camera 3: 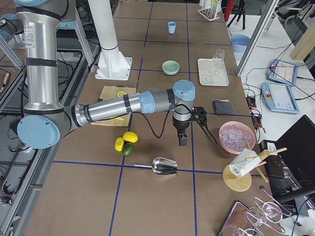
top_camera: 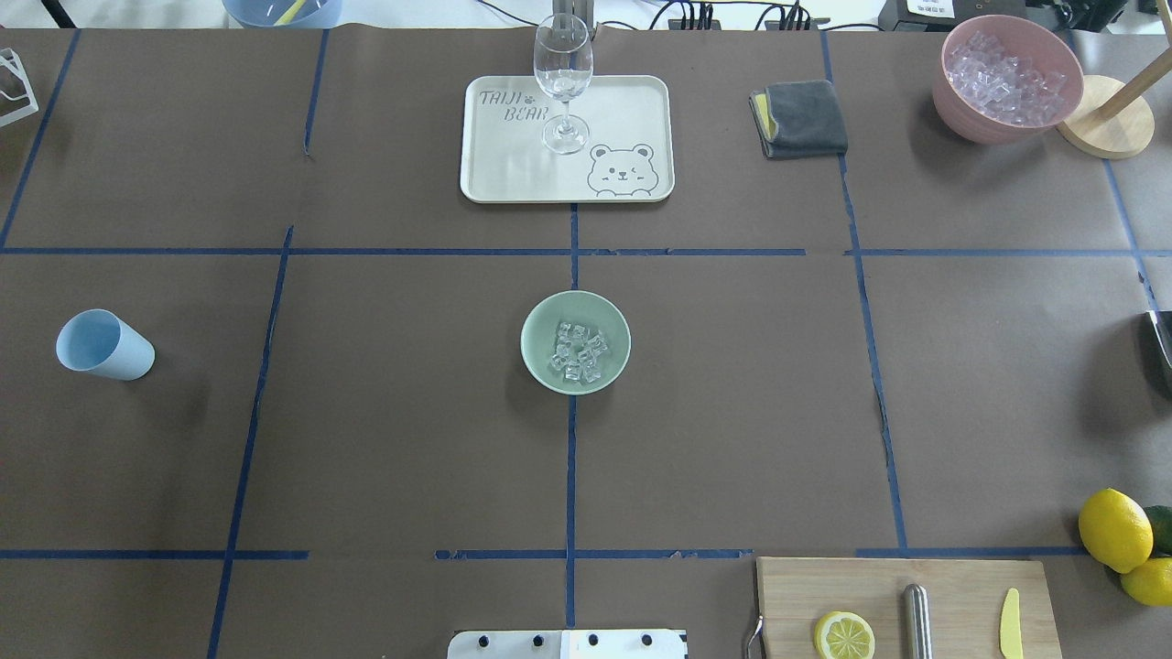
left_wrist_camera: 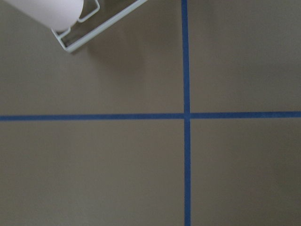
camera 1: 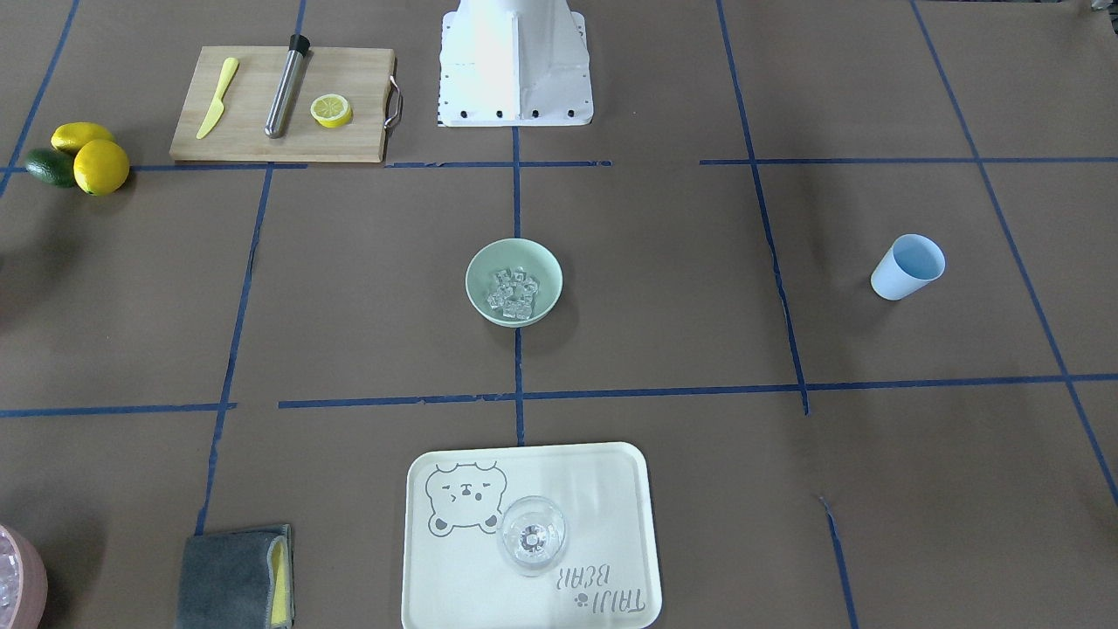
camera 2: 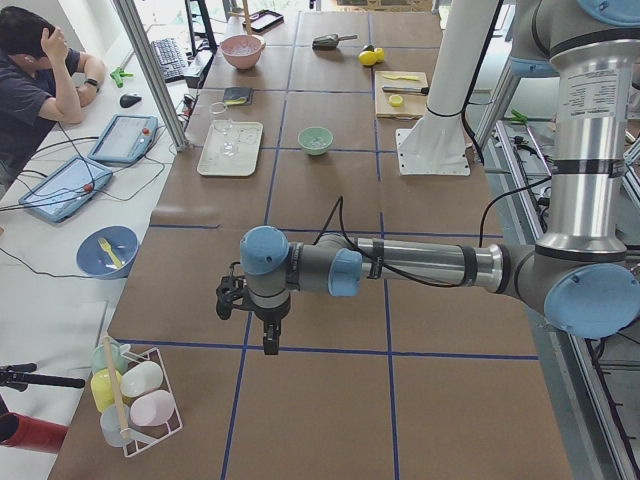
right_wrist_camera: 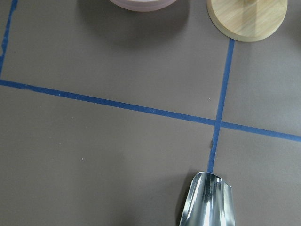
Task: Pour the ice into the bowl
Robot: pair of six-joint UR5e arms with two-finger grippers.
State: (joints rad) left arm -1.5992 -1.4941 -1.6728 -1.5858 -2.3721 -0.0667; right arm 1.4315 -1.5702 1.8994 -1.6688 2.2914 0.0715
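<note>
The pale mint-green bowl [camera 1: 483, 278] [top_camera: 540, 331] stands at the middle of the table, on a blue tape line. A handful of clear ice [camera 1: 513, 291] [top_camera: 577, 352] cubes lies inside it. The light blue cup [camera 1: 908, 266] [top_camera: 103, 344] sits far off on the robot's left side. My left gripper [camera 2: 279, 328] hangs over the table's left end, far from the bowl. My right gripper [camera 3: 207, 132] hovers over the right end beside the pink container [camera 3: 237, 136]. Both show only in the side views, so I cannot tell whether they are open or shut.
The pink container [top_camera: 1005, 78] holds whitish cubes. A metal scoop [camera 3: 160, 167] [right_wrist_camera: 207, 200] lies near the right end. A tray [top_camera: 513, 165] bears a wine glass [top_camera: 562, 82]. Also here: a grey cloth [top_camera: 801, 117], a cutting board [top_camera: 952, 586], lemons [top_camera: 1112, 529], and a cup rack [camera 2: 130, 400].
</note>
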